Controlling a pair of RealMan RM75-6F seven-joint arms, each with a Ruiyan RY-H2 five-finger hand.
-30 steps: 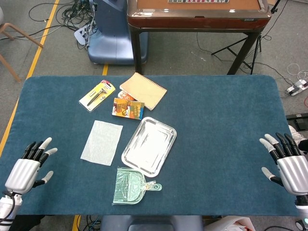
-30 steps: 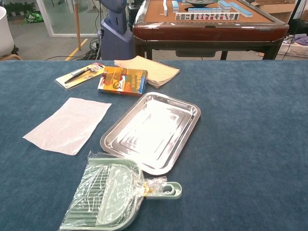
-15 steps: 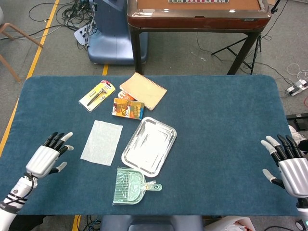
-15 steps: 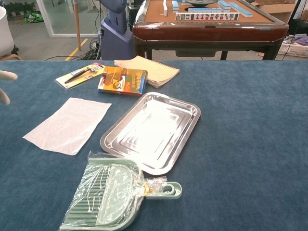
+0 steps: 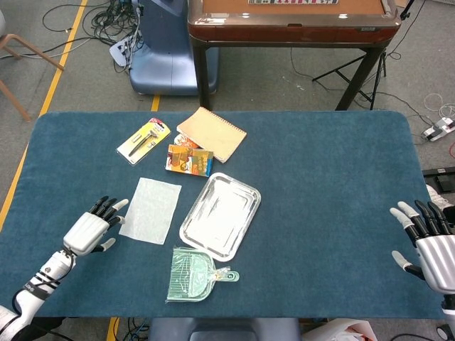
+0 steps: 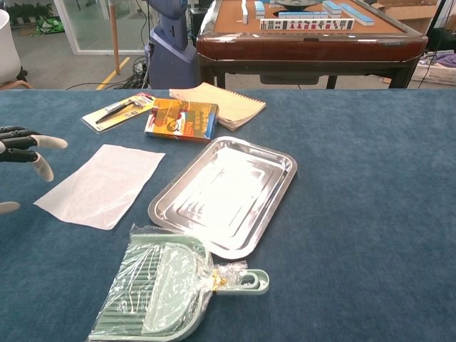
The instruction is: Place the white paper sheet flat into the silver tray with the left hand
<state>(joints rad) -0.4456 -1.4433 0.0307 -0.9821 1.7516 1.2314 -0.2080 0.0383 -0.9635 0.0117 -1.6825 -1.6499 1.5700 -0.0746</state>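
The white paper sheet [image 5: 151, 210] [image 6: 102, 184] lies flat on the blue table cover, just left of the silver tray [image 5: 220, 215] [image 6: 225, 194], which holds nothing. My left hand [image 5: 92, 226] [image 6: 25, 149] hovers close to the sheet's left edge, fingers spread and pointing toward it, holding nothing. Over the table's far right edge my right hand [image 5: 429, 241] is spread and empty; the chest view does not show it.
A green dustpan in clear wrap [image 5: 194, 273] [image 6: 165, 288] lies in front of the tray. Behind the sheet are an orange box [image 5: 189, 159], a packaged pen [image 5: 143, 140] and a tan spiral notebook [image 5: 211, 133]. A mahjong table [image 5: 291, 21] stands beyond.
My left hand has moved right across the cloth, from the table's left edge to just beside the paper. My right hand has barely moved.
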